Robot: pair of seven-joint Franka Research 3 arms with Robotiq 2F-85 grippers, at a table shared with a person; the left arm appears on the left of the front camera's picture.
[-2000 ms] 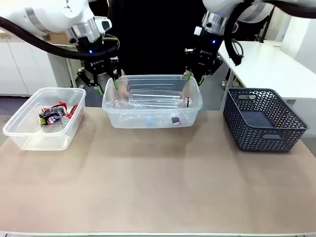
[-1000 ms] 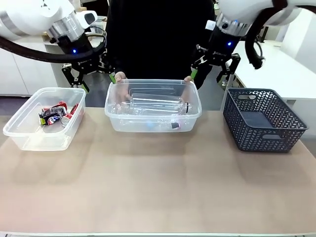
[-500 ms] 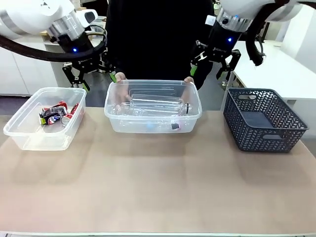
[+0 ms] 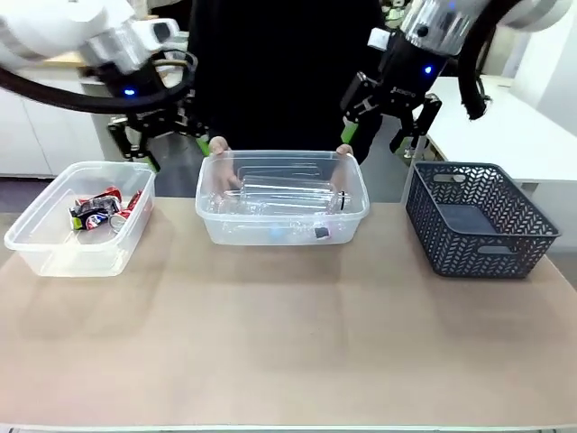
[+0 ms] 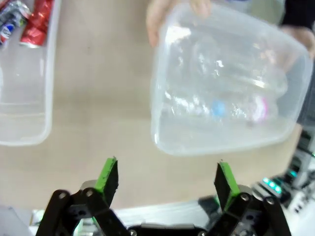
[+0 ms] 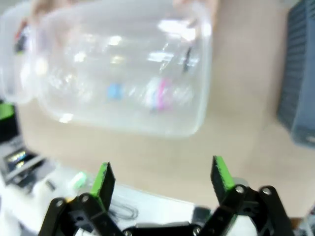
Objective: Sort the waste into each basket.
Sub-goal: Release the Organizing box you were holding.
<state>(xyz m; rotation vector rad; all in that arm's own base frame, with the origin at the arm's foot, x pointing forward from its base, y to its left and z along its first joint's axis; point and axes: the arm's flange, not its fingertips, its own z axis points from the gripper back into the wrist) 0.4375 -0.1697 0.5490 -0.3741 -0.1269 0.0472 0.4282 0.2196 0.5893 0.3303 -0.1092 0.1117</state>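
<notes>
Red-and-silver cans (image 4: 99,209) lie in the clear tub (image 4: 63,257) at the left. The middle clear tub (image 4: 270,233) holds clear plastic bottles (image 4: 287,191), and a person's hands (image 4: 216,146) grip its far corners. My left gripper (image 4: 171,147) hangs open above the table behind the gap between these two tubs. My right gripper (image 4: 382,137) hangs open beyond the middle tub's right end. The left wrist view shows the open left gripper (image 5: 166,178), the bottle tub (image 5: 167,132) and the cans (image 5: 30,23). Below the open right gripper (image 6: 161,176) lies the bottle tub (image 6: 192,123).
A dark blue-grey lattice basket (image 4: 478,216) stands at the right of the table; its wall (image 6: 298,73) shows at the right wrist view's edge. The person in black stands at the far side. The near half of the beige tabletop (image 4: 288,343) is bare.
Both grippers have drawn up and outward, away from the middle tub's far corners. The person's hands now hold that tub, which has shifted slightly right.
</notes>
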